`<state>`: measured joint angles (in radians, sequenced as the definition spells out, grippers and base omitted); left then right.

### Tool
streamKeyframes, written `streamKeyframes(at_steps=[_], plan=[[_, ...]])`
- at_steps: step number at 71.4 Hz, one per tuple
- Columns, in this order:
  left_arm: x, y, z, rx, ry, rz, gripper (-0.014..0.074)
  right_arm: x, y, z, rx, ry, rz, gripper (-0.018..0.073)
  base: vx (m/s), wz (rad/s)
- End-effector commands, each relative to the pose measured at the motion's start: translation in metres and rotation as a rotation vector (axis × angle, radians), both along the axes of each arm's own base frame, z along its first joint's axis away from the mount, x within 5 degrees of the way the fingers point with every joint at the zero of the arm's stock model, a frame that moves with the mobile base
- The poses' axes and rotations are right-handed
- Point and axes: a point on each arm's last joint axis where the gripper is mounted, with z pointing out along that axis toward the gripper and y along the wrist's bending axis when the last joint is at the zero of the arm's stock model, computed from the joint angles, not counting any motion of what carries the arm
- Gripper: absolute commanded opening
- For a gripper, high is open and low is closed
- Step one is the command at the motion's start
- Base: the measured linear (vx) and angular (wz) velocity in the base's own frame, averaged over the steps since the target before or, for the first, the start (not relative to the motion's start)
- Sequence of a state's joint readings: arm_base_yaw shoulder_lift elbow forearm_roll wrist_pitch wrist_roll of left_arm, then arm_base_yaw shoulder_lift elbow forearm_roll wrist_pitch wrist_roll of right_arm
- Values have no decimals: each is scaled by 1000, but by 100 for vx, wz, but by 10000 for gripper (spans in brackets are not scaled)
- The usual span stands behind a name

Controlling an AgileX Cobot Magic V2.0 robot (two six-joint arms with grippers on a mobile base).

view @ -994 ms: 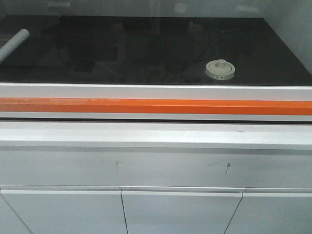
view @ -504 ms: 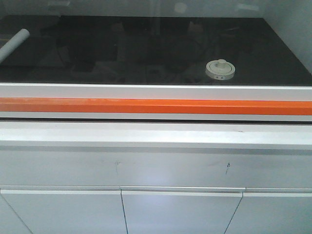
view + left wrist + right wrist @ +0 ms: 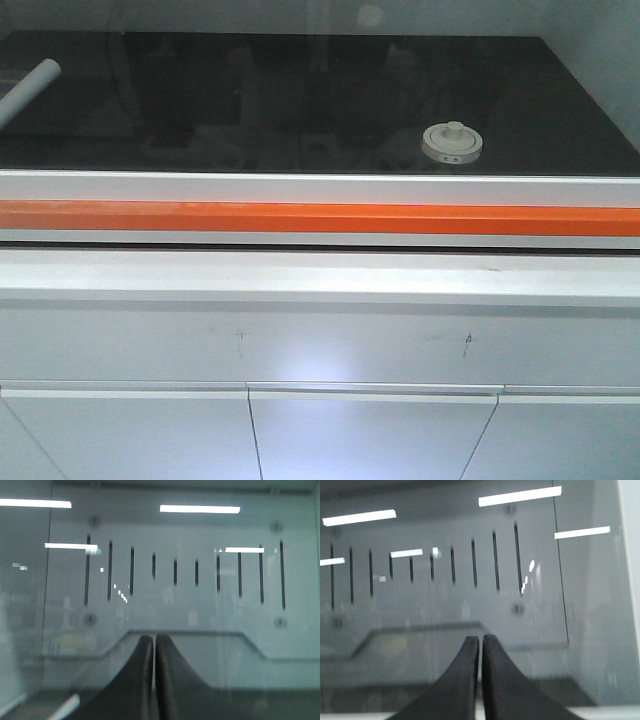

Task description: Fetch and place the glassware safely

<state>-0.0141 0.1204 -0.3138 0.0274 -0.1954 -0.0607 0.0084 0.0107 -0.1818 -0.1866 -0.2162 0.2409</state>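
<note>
We see a glossy black work surface [image 3: 250, 110] set behind a white ledge, with an orange strip [image 3: 320, 217] running the full width of that ledge. The glass jar [image 3: 452, 142] stands on the right part of the surface, near its front edge. It is upright, with its cream-white lid facing up and the central knob [image 3: 455, 128] pointing straight up, so its axis is vertical. It is round and squat, so it has no long axis across the surface. Tiny dark marks show on the near side of the lid.

At the far left lies a grey-white tube [image 3: 28, 88], slanted and cut off by the picture edge, well apart from the jar.

Neither arm appears in the front view. In the wrist views, the left gripper [image 3: 154, 642] and the right gripper [image 3: 480, 642] each show 2 dark fingers pressed almost together, with only a hairline gap. Both hold nothing and face a slotted grey panel [image 3: 175, 535].
</note>
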Motion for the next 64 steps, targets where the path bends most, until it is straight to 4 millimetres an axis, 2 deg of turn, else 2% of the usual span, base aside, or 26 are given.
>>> streamKeyframes(at_steps=[1,7,12,19,24,27,35,46,56,64], plan=[[5,0,54,-12,-98,-5,-7,-8,0,49,-14,-105,-5,-3,0,0],[17,0,88,-12,-101,-5,-7,-6,0,83,-11,-104,-13,-3,0,0],[30,0,110,-11,-103,-4,-7,5,-1,104,-8,-57,-22,-3,0,0],[52,-1,128,-11,-82,-4,-7,35,-1,123,-9,24,-25,-3,0,0],[69,-1,130,-10,-45,-3,-7,59,-1,127,-10,77,-24,-3,0,0],[84,-1,127,-10,1,-3,-7,79,-1,125,-11,128,-22,-3,0,0],[115,-1,110,-9,145,-1,-7,116,0,113,-14,238,-19,-3,0,0],[154,-1,79,-7,371,3,-7,150,0,89,-19,377,-19,-3,0,0],[173,-2,58,-7,443,2,-7,164,1,81,-20,392,-11,-3,0,0],[176,-2,33,-6,446,0,-7,164,3,70,-21,337,13,-3,0,0]])
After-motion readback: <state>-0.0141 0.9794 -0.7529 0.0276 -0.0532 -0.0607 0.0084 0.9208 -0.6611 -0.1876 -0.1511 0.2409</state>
